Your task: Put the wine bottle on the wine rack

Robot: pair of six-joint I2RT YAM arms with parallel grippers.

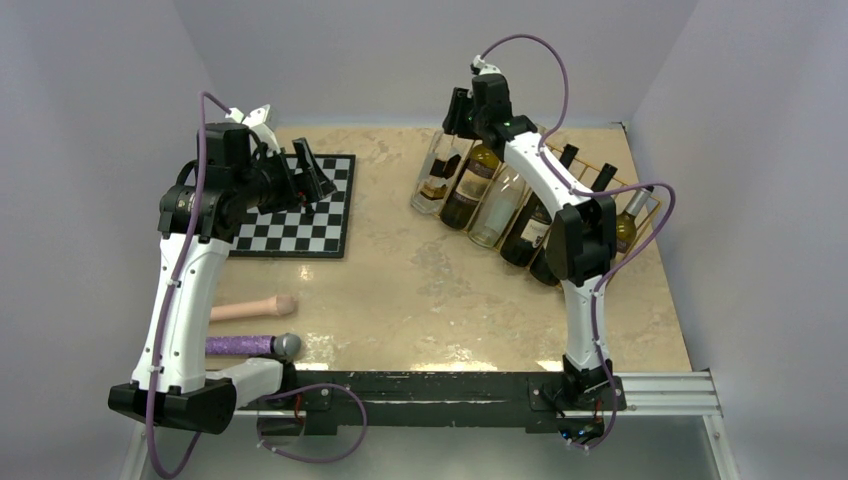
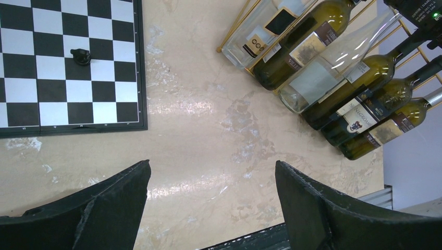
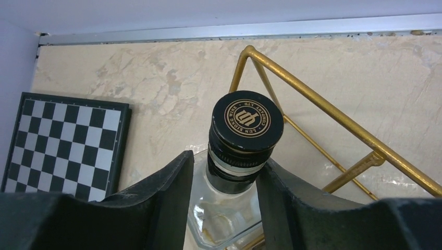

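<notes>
Nearest me, at the counter's left edge, a purple rod with a grey knob lies just beside a beige rod, the two roughly parallel. Beyond them the left gripper hangs over the board. Its fingers are spread wide with nothing between them, just bare counter below. From its wrist I can see one small black piece standing on a black square of the board. Further back on the right sits the rack, a gold wire frame set at an angle and full of bottles lying slanted side by side, bottoms on the counter. The bottle is the clear one in the leftmost slot, at the end of the rack nearest the board, its neck pointing up and back. Five other bottles fill the slots to its right, one clear, the rest greenish or dark. The right arm reaches to the far end of the counter, and the right gripper sits at that bottle's top. From its wrist, its fingers straddle the neck just under the black cap with a gold emblem. One finger is against the glass and the other shows a sliver of space. It is not gripping but merely around the neck. A gold bar of the rack runs just behind the cap.
</notes>
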